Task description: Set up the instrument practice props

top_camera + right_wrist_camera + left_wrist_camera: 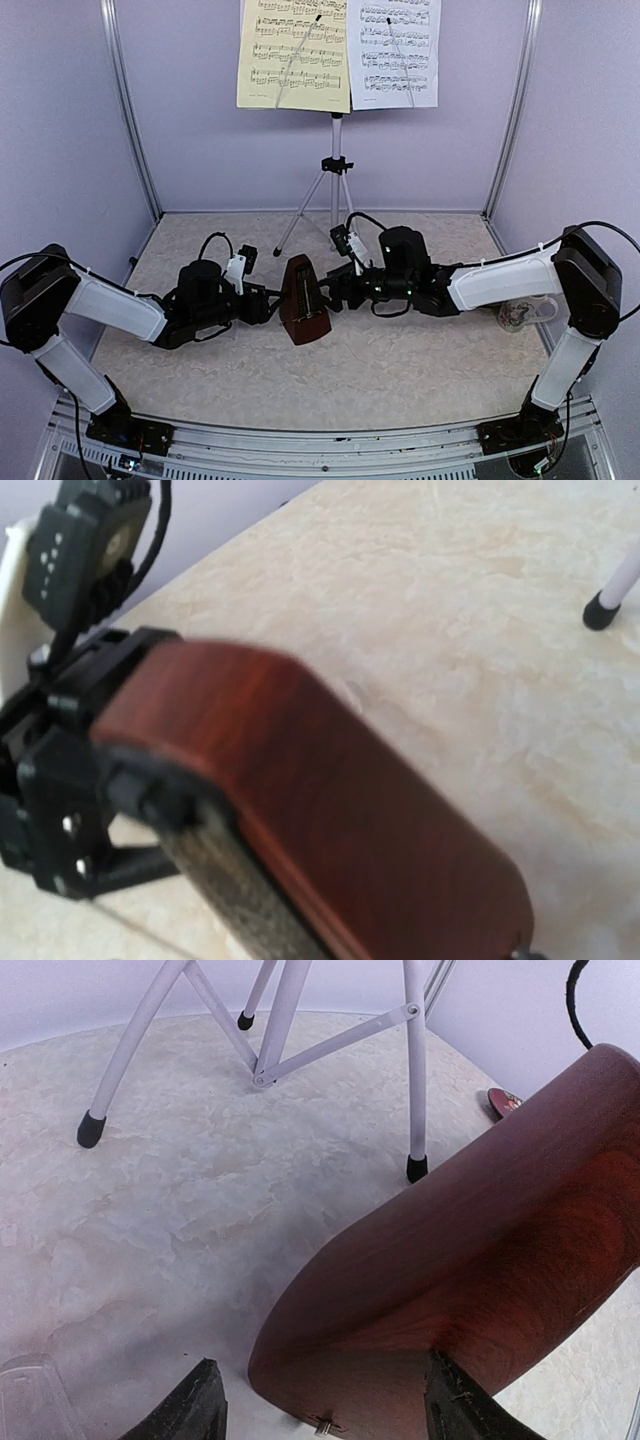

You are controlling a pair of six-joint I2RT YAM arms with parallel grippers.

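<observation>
The white music stand point(337, 165) rises at the back centre, a yellow sheet point(295, 52) and a white sheet point(398, 50) resting on its desk. The brown metronome point(303, 300) is held above the table between both arms. My left gripper point(272, 305) holds its base point(480, 1260) between its fingers. My right gripper point(338, 288) is at the metronome's right side. In the right wrist view the blurred metronome point(330, 810) takes up much of the frame, and a black gripper shows at its left.
The stand's legs point(285, 1020) spread just behind the metronome, one foot point(600, 610) near the right arm. A mug point(520, 315) sits by the right forearm. A red dish point(503, 1102) peeks out behind the metronome. Booth walls close in on three sides.
</observation>
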